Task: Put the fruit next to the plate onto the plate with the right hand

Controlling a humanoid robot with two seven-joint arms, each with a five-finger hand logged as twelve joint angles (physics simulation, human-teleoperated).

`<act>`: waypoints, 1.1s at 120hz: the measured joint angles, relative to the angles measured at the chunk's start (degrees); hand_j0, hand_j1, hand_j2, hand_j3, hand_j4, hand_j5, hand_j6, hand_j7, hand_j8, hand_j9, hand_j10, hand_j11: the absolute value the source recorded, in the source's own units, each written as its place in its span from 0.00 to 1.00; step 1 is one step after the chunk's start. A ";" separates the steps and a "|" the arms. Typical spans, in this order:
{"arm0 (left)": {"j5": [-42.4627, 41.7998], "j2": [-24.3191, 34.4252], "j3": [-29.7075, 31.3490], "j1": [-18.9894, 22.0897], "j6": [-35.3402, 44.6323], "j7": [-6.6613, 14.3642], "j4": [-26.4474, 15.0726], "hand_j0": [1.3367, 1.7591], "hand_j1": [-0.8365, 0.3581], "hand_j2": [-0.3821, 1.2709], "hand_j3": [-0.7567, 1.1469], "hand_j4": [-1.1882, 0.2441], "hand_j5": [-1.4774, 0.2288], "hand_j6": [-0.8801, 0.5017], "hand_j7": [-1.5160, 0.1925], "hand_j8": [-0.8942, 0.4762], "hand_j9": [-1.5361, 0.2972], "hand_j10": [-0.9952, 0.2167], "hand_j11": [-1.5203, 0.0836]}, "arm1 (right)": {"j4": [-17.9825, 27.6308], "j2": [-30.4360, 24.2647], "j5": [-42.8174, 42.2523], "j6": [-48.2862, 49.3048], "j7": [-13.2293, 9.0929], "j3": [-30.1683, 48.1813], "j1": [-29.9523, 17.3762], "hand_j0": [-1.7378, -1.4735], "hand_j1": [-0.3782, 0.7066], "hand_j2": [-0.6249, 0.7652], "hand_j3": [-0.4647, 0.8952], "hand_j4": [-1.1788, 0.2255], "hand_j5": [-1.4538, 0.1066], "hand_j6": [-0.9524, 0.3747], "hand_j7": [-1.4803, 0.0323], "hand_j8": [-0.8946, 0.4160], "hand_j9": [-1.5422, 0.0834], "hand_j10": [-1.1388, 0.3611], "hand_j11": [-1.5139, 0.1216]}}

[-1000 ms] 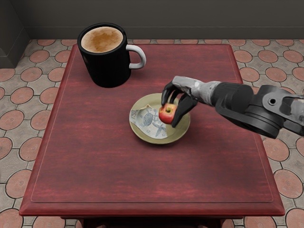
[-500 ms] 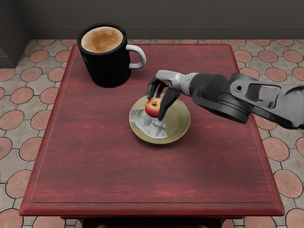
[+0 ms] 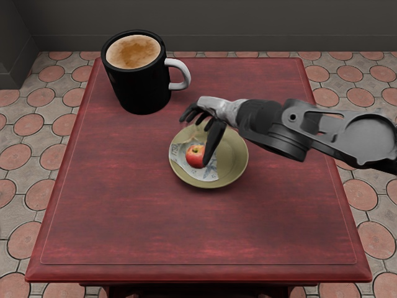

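The right hand point(image 3: 208, 117) hovered with its fingers spread, holding nothing. The apple point(image 3: 195, 155) sat just below its fingertips on the plate point(image 3: 239, 166), resting on a printed paper point(image 3: 183, 155) that lay there. One dark finger point(image 3: 213, 141) reached down just beside the fruit (whether it touched could not be told). The placing looked done, so the step in hand was judged to be the retreat. To do it well, the hand needed to lift straight up first, so that the low finger did not nudge the apple off. Then it could pull back rightward, away from the mug point(image 3: 139, 74) beyond its fingers.
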 joint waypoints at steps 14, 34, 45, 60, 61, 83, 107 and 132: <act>0.00 0.00 0.01 0.00 0.00 0.00 -0.01 0.76 0.99 0.23 0.40 0.83 0.87 0.64 0.89 0.65 0.84 0.82 0.95 | 0.04 0.05 0.11 0.03 0.00 0.03 0.07 0.30 0.18 0.54 0.34 0.68 0.74 0.61 0.79 0.59 0.77 0.61 0.74; 0.00 0.00 0.00 0.00 0.00 0.00 0.01 0.76 0.99 0.23 0.40 0.83 0.87 0.64 0.89 0.65 0.84 0.82 0.95 | 0.09 0.30 7.11 4.17 0.00 1.99 -0.14 0.30 0.10 0.49 0.34 0.77 0.85 0.67 0.89 0.64 0.87 0.69 0.85; 0.00 0.00 -0.01 -0.04 0.00 0.00 0.01 0.76 0.99 0.23 0.40 0.83 0.87 0.64 0.89 0.65 0.84 0.82 0.95 | 0.09 -0.09 16.46 13.31 0.00 5.39 -1.59 0.30 0.07 0.47 0.34 0.80 0.88 0.69 0.92 0.66 0.90 0.72 0.87; 0.00 0.00 0.00 -0.09 0.00 0.00 0.00 0.76 0.99 0.23 0.40 0.83 0.87 0.64 0.89 0.65 0.84 0.82 0.95 | -0.13 -5.21 31.55 31.49 0.00 12.87 -6.38 0.30 0.05 0.46 0.34 0.82 0.90 0.70 0.95 0.67 0.92 0.74 0.90; 0.00 0.00 0.00 -0.09 0.00 0.00 -0.01 0.76 0.99 0.23 0.40 0.83 0.87 0.64 0.89 0.65 0.84 0.82 0.95 | -0.15 -5.56 32.35 32.21 0.00 13.16 -6.58 0.30 0.05 0.46 0.34 0.82 0.90 0.70 0.95 0.67 0.92 0.74 0.90; 0.00 0.00 0.01 -0.09 0.00 0.00 -0.01 0.76 0.99 0.23 0.40 0.83 0.87 0.64 0.89 0.65 0.84 0.82 0.95 | -0.91 -12.20 44.38 39.40 0.00 15.68 -10.32 0.30 0.04 0.45 0.34 0.83 0.92 0.71 0.97 0.68 0.94 0.75 0.91; 0.00 0.00 0.00 -0.09 0.00 0.00 -0.01 0.76 0.99 0.23 0.40 0.83 0.87 0.64 0.89 0.65 0.84 0.82 0.95 | -3.30 -28.41 55.66 40.69 0.00 13.11 -14.94 0.30 0.03 0.45 0.34 0.84 0.93 0.72 0.97 0.68 0.94 0.76 0.92; -0.02 0.00 -0.01 -0.40 0.00 0.00 -0.01 0.76 0.99 0.23 0.40 0.83 0.87 0.64 0.89 0.65 0.84 0.82 0.95 | -7.65 -36.91 58.90 40.89 0.00 12.27 -16.19 0.30 0.03 0.45 0.34 0.84 0.93 0.72 0.98 0.68 0.95 0.76 0.92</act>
